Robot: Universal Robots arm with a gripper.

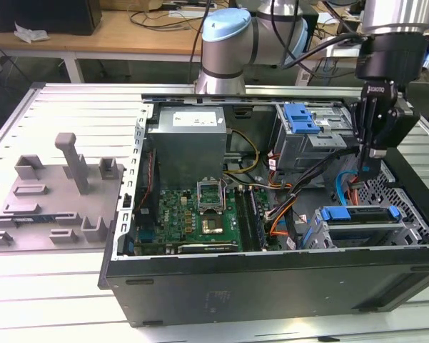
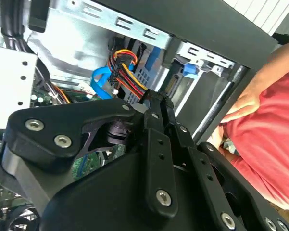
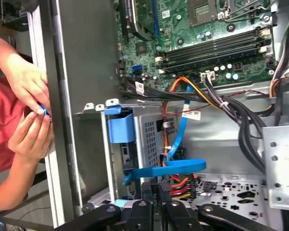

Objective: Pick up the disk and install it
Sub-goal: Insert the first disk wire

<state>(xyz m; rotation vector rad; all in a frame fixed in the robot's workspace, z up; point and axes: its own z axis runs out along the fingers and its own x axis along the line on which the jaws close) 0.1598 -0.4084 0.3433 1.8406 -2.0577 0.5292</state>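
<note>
The disk [image 1: 360,227], silver metal in a bright blue bracket [image 1: 359,213], lies flat in the drive bay at the near corner of the open computer case [image 1: 271,279], on the exterior view's right. In the first wrist view its blue bracket [image 3: 121,127] shows edge-on in the bay. My gripper [image 1: 369,170] hangs a little above and behind the disk, apart from it. Its fingers [image 3: 155,188] stand close together, shut on something thin between them. A bundle of red, yellow and black wires [image 3: 179,185] and a blue flat cable [image 3: 166,169] lie right by the fingertips [image 2: 157,100].
A person's hands [image 3: 31,113] and red sleeve [image 2: 274,144] are just outside the case wall beside the bay. Inside the case are the motherboard [image 1: 200,214], a grey power supply [image 1: 189,143] and an upper cage with a blue latch [image 1: 302,118]. A grey fixture [image 1: 57,193] stands on the table.
</note>
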